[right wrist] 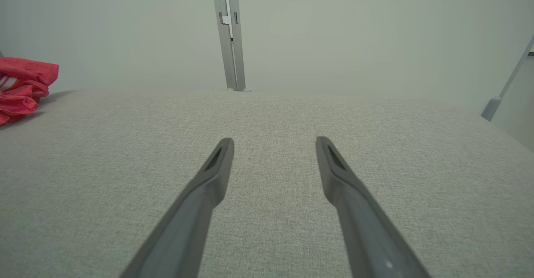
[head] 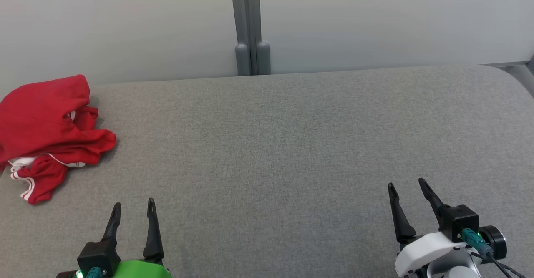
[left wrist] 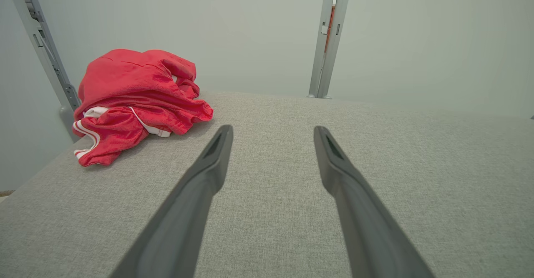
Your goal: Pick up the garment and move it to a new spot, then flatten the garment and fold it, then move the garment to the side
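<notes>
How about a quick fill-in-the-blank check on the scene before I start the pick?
1. The crumpled garment is mostly ____ in colour.
2. Its trim is ____.
3. It lies toward the robot's ____ side of the grey padded surface.
4. The left gripper and the right gripper both have their jaws ____, holding nothing.
Missing words: red; white; left; open.
</notes>
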Controlling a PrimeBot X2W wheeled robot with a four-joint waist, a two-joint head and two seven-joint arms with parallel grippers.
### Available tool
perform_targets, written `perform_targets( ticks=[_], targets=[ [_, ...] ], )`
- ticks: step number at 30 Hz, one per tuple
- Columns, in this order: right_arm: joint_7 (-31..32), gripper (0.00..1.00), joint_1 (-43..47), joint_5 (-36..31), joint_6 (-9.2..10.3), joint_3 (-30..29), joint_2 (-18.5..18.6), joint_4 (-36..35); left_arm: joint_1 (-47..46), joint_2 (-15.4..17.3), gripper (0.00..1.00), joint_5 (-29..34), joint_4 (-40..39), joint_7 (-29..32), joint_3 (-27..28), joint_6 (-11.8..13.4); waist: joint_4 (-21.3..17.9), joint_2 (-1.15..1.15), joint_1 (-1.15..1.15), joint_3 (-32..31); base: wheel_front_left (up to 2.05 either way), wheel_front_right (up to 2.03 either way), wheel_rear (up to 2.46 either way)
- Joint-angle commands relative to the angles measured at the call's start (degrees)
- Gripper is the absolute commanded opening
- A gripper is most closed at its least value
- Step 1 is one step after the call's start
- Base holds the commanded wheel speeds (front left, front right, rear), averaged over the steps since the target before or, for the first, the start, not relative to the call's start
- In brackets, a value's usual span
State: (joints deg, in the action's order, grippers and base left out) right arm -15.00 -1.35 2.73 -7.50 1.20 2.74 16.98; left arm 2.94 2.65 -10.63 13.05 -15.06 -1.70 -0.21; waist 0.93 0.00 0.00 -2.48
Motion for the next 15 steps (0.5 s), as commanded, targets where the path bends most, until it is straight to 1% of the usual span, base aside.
perform_targets(
  ticks=[1,11,15],
  targets=[
    [-0.3,1.00,0.7,-0.3,0.02,0.0,0.3,0.1,0.7,0.4,1.00,0.0,0.0,-0.2,0.1,0.1,0.0,0.00,0.00,0.0,0.00,0.00,0.00],
    [-0.3,1.00,0.8,-0.4,0.02,-0.2,0.3,0.0,0.4,0.4,1.00,-0.9,0.2,-0.1,0.0,0.2,0.2,0.00,0.00,0.0,0.00,0.00,0.00],
    [-0.3,1.00,0.9,-0.4,0.02,-0.2,0.3,-0.2,0.5,0.4,1.00,-1.2,0.4,-0.1,0.4,0.6,0.9,0.00,0.00,0.0,0.00,0.00,0.00]
  ],
)
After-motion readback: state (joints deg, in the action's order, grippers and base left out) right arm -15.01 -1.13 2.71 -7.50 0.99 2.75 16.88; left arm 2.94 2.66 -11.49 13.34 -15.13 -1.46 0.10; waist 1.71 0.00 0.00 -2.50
